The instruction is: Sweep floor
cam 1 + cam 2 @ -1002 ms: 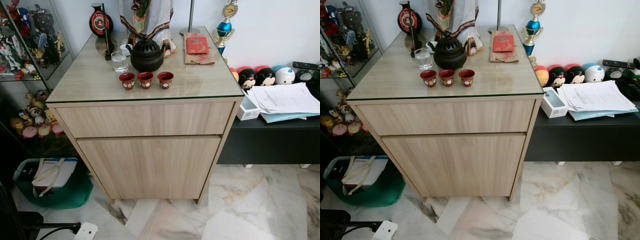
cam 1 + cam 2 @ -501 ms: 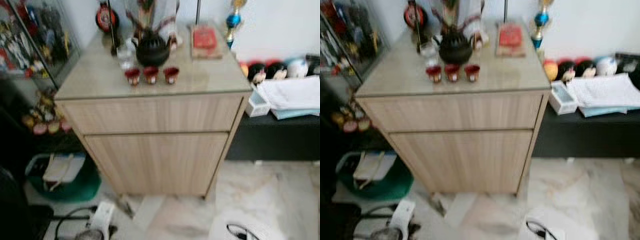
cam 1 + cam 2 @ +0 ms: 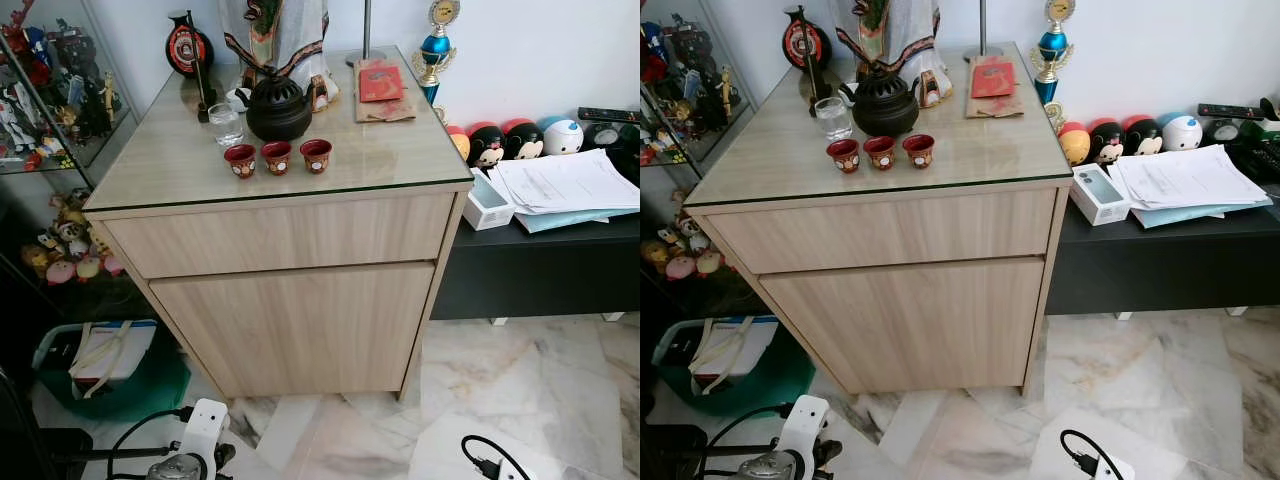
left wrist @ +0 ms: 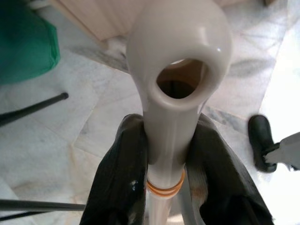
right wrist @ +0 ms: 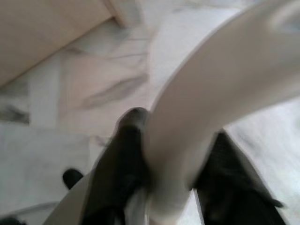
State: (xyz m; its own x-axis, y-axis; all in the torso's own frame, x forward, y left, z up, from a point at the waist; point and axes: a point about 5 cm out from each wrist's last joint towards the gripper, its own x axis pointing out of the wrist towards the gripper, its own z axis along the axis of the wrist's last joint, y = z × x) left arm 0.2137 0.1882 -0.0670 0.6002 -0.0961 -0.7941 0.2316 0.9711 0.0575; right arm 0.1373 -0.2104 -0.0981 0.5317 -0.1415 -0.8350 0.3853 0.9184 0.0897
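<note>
My left gripper [image 4: 166, 154] is shut on a white broom handle [image 4: 176, 70] with a hanging hole at its end and orange rings lower down. That gripper's white camera mount rises at the bottom left of the left eye view, above the marble floor [image 3: 520, 380]. My right gripper [image 5: 173, 154] is shut on a white curved handle [image 5: 206, 89], blurred, over the same floor. A white flat shape [image 3: 445, 450] with a black cable [image 3: 485, 462] lies at the bottom right of the left eye view.
A wooden cabinet [image 3: 290, 300] stands straight ahead, with a teapot [image 3: 278, 108] and three red cups on its glass top. A black low bench [image 3: 540, 275] with papers is to the right. A green basket [image 3: 110, 375] and a glass display case [image 3: 50, 100] are to the left.
The camera shook and shifted. My left gripper's white camera mount has risen further into view at the bottom left, and the white shape with its black cable has appeared at the bottom right.
</note>
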